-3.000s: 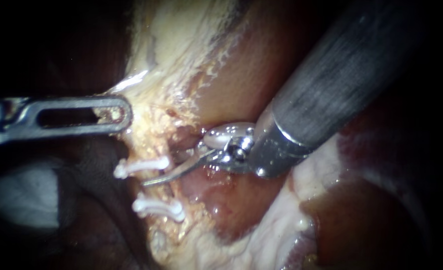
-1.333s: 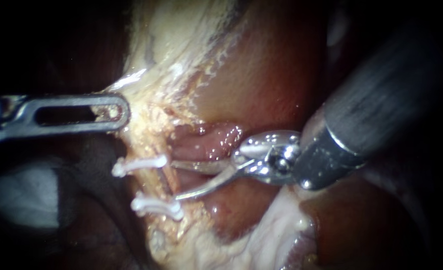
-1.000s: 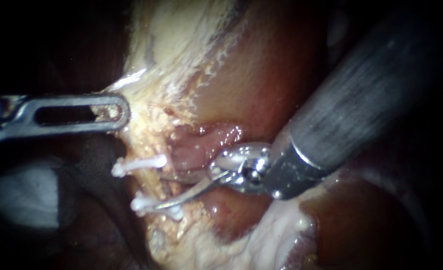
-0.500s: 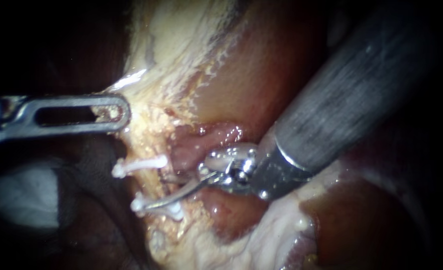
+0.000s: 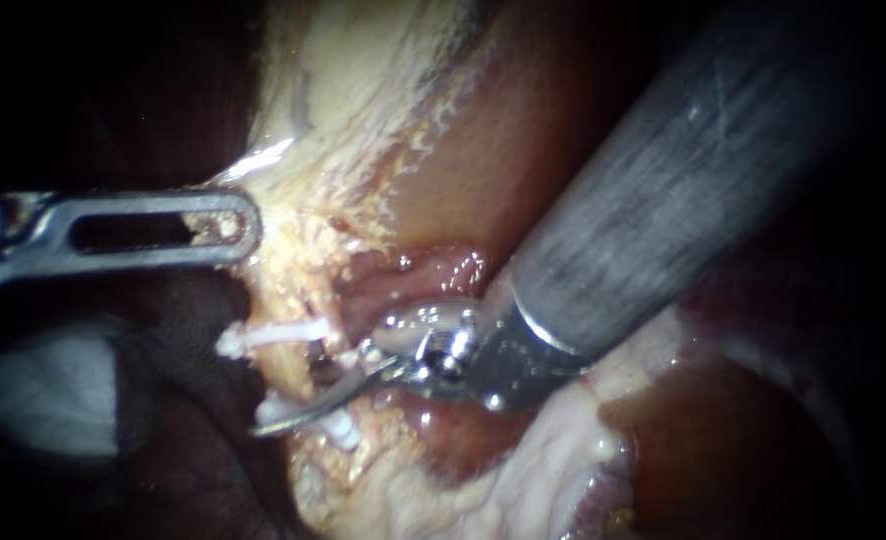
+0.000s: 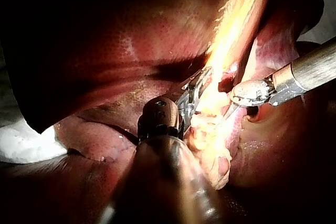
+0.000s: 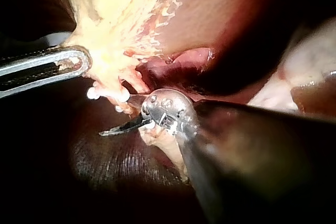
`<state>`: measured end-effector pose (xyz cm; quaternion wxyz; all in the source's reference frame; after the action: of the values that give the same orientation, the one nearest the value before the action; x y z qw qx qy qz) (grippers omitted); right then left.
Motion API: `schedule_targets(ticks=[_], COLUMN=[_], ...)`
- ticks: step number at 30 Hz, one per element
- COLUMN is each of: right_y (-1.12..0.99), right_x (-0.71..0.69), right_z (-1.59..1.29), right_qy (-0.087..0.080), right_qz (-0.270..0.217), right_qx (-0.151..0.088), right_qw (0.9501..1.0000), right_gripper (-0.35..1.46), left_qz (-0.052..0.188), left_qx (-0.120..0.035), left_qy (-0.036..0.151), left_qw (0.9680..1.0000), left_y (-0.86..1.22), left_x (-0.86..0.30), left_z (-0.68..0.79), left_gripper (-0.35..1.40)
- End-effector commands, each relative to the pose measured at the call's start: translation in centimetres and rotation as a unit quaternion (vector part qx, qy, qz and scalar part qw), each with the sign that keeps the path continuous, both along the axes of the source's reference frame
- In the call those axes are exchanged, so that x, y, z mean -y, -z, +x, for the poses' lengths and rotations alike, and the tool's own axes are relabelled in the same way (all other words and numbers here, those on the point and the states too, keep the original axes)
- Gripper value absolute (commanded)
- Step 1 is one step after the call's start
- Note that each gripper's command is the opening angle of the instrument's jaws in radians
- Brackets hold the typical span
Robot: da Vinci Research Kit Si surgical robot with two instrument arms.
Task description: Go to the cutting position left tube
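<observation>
Two white clips, an upper one (image 5: 273, 335) and a lower one (image 5: 335, 428), sit across a pale tube (image 5: 308, 385) at the edge of yellowish fatty tissue. My right instrument (image 5: 291, 397) comes in from the upper right. Its thin curved blades stand open on either side of the tube between the clips. The lower blade crosses in front of the lower clip; the upper blade is partly hidden by tissue. My left instrument (image 5: 231, 226), with slotted jaws, is shut on the fatty tissue (image 5: 293, 250) above the clips. The left wrist view shows its jaws (image 6: 197, 98) clamped on that tissue.
Reddish-brown liver (image 5: 523, 150) lies behind the right instrument's thick shaft (image 5: 663, 200), which covers much of the right side. Pink tissue (image 5: 413, 280) sits just above the blades' hinge. White gauze-like material (image 5: 43, 390) lies at the lower left.
The right instrument drew back to the right, then advanced left and down with its blades open. They now straddle the tube between the clips. The left instrument held still.
</observation>
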<state>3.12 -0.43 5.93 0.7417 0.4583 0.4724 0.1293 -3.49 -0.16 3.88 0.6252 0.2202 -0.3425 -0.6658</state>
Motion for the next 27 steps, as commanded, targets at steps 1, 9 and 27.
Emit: schedule_targets(ticks=[1,9,27], right_y=[-0.01,-0.13,-0.34], right_x=[0.00,0.01,0.02], right_z=[0.01,0.23,0.36], right_qy=[-0.001,-0.005,-0.014], right_qz=[0.001,0.009,0.033], right_qx=[-0.001,-0.003,0.014], right_qw=[1.0000,0.9999,0.9993], right_gripper=[1.43,1.41,1.40], left_qz=[0.000,0.000,0.000], left_qx=[0.000,-0.001,-0.001], left_qy=[0.000,0.001,0.001], left_qw=[1.0000,1.0000,1.0000], left_y=[0.00,0.00,0.00], left_x=[0.00,0.00,0.01], left_z=[0.00,-0.02,-0.03], left_gripper=[-0.33,-0.33,-0.33])
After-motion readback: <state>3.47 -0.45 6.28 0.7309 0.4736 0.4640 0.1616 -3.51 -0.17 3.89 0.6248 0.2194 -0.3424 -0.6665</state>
